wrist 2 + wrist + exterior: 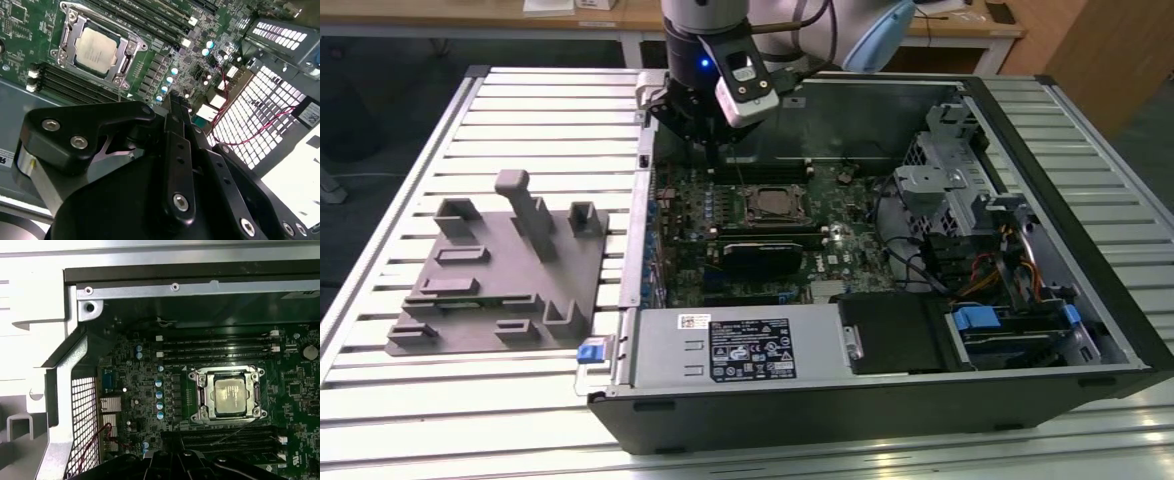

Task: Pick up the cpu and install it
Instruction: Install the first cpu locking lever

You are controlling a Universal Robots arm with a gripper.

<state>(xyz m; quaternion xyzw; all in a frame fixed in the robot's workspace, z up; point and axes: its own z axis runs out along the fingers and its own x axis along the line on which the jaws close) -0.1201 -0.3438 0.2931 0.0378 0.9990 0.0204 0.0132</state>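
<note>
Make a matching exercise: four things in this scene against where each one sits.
Things:
1. cpu
2. gripper
3. grey fixture
4. blue drive latch

Places:
A. on the slatted table, outside the case
B. in the metal-framed socket on the motherboard
C. above the board, near the case's rear corner
D. in the drive bay at the exterior view's right

Pairs: 1-B, 2-C, 3-A, 4-D

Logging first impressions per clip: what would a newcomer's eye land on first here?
Probably the open computer case lying on the slatted table, motherboard exposed. The cpu sits in its metal-framed socket mid-board, seen in both wrist views, with the gripper hovering over the case's far edge. A grey fixture lies at the exterior view's left.
</note>
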